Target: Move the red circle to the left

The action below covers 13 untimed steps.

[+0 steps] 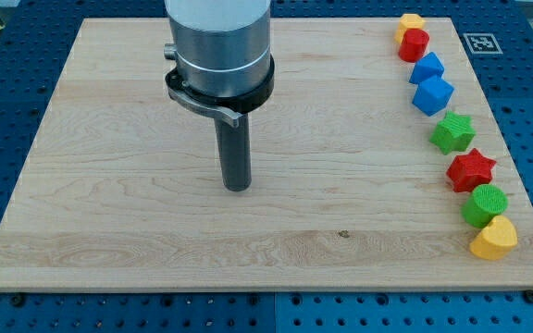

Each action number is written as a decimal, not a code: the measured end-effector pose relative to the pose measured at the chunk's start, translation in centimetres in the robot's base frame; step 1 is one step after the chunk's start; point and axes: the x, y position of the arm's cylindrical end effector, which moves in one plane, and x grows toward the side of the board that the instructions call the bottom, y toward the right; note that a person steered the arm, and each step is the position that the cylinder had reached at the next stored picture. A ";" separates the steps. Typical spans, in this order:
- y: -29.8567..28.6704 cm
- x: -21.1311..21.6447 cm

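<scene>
Clawless, my arm ends in a plain dark rod, so nothing here can spread, press together or pinch; my tip [237, 189] rests on bare wood near the middle of the wooden board [109, 213], well apart from every block. Along the view's right edge runs a column of blocks, top to bottom: a yellow block [411, 20], the red circle [414, 44] touching just below it, two blue blocks [427, 67] [433, 94], a green star [452, 132], a red star [471, 169], a green circle [485, 204] and a yellow heart [494, 239]. Step in hand, as I judge it: the approach, with no contact yet. Next, my tip must reach the red circle's right side, in the narrow margin by the board's edge, and push leftward without catching the yellow or upper blue neighbour.
</scene>
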 end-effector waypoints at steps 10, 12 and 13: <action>1.7 -23.4; 3.0 -25.8; 4.6 -26.7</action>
